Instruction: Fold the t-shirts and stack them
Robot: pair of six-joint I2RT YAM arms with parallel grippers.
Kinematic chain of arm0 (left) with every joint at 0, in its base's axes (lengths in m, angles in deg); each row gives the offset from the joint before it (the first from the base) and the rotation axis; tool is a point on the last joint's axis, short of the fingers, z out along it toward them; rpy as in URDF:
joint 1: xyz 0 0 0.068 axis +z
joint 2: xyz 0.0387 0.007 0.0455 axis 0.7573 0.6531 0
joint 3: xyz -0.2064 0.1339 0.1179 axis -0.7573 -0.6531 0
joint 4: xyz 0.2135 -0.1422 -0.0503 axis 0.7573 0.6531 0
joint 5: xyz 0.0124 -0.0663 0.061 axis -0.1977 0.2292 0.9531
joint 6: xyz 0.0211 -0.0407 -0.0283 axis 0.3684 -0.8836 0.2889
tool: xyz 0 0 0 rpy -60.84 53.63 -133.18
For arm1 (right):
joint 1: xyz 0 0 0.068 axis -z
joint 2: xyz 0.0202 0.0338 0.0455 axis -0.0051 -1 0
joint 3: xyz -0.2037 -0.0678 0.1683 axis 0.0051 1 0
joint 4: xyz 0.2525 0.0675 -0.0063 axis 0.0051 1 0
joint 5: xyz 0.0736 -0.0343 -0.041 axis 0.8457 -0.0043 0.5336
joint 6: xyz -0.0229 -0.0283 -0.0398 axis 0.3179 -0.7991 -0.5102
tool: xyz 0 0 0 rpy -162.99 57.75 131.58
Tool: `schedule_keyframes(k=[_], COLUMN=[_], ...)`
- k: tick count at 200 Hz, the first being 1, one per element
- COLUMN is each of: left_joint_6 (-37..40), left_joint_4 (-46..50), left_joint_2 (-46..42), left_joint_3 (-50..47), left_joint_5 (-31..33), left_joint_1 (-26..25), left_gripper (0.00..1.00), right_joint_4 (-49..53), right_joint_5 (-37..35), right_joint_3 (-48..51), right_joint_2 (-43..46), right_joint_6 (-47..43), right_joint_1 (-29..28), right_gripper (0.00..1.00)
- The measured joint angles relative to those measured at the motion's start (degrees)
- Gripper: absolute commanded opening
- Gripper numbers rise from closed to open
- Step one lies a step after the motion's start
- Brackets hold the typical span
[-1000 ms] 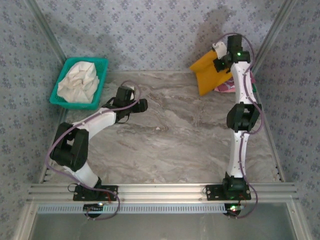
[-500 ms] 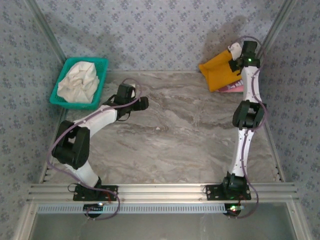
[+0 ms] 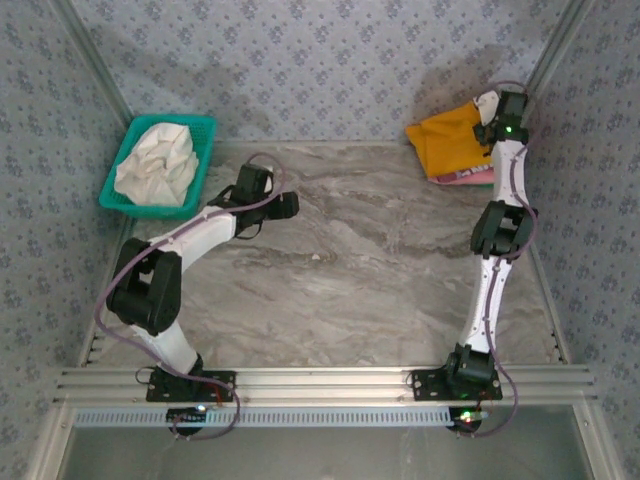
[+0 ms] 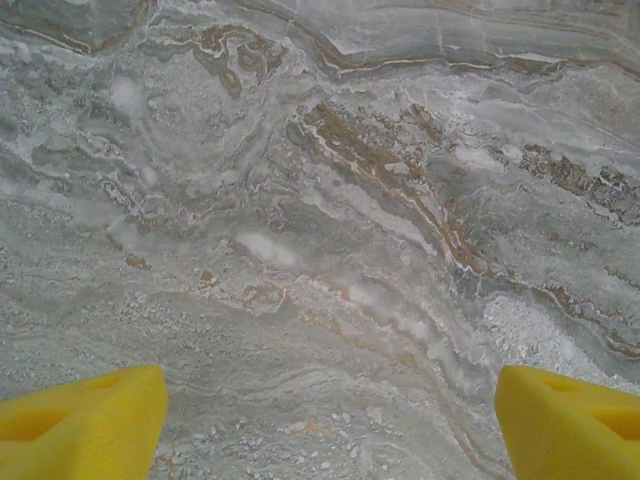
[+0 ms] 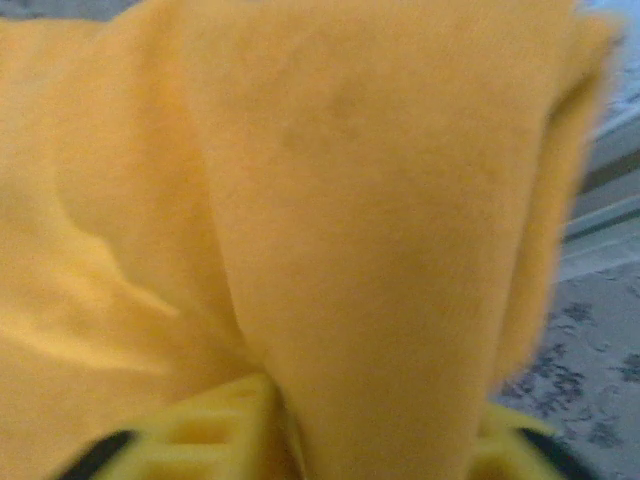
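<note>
Mustard-yellow t-shirt (image 3: 452, 140) up in the far right corner of the worktop (image 3: 350, 260), folded into a thick bundle, and that's where we find the right arm, stretched all the way out. The right gripper (image 3: 486, 108) sits at the shirt's far right end. On the right wrist camera we're pressed right up against it: blurred yellow cloth (image 5: 300, 180) everywhere, with a thick fold dropping down between the two yellow fingers (image 5: 210, 435). The right gripper (image 5: 370, 430) has a finger on each side of that fold and the fabric touches both. Whether they're pinching it or standing loose around it, we cannot tell.

Under the yellow shirt's near edge, a strip of the pink t-shirt (image 3: 468, 178) peeks out, also in that far right corner.

Over on the other side, the left gripper (image 3: 284, 207) hangs above the worktop's far left part, well away from the shirts. From its wrist camera we see the left gripper (image 4: 330, 390) with jaws spread wide and nothing between them, just bare grey marbled worktop (image 4: 320, 200) below.

Just off the far left corner sits a teal basket (image 3: 205, 126) with a crumpled cream cloth (image 3: 155, 162) in it.
</note>
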Motion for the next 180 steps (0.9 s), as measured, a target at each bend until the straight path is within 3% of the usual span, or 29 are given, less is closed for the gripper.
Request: schedule_keyframes(k=[13,56,65,81,101,136,180], left_joint_6=[0.0,0.2,0.4,0.9,2.0,4.0,10.2], left_joint_4=[0.1,1.0,0.9,-0.1,-3.3,-8.9,-17.2], left_joint_2=[0.1,-1.0,-2.5,-7.5,-16.0,-24.5,-29.7], left_joint_3=[0.4,0.6,-0.1,-3.1,-8.3,-14.4,-26.9], left_joint_5=[0.3,2.6,3.7,6.2,9.4,14.5,23.6], left_joint_1=[-0.1,-0.5,-0.5,-0.5,-0.2,2.6,4.0], left_gripper=[0.86,0.89,0.98,0.98,0.98,0.98,0.98], right_joint_4=[-1.2,-2.5,-2.3,-1.7,-2.2,-16.0,-26.1], right_joint_5=[-0.7,-3.4,-3.9,-4.1,-4.3,-2.7,-1.7], right_joint_3=[0.0,0.6,1.6,5.2,14.8,45.5,73.2], right_joint_2=[0.0,1.1,2.4,7.1,16.9,39.3,52.9], right_joint_6=[0.3,5.6,7.5,10.3,14.4,21.7,30.4], right_joint_1=[0.1,0.1,0.0,0.0,-0.2,-2.4,-7.7], right_gripper=[1.0,1.0,1.0,1.0,1.0,1.0,1.0])
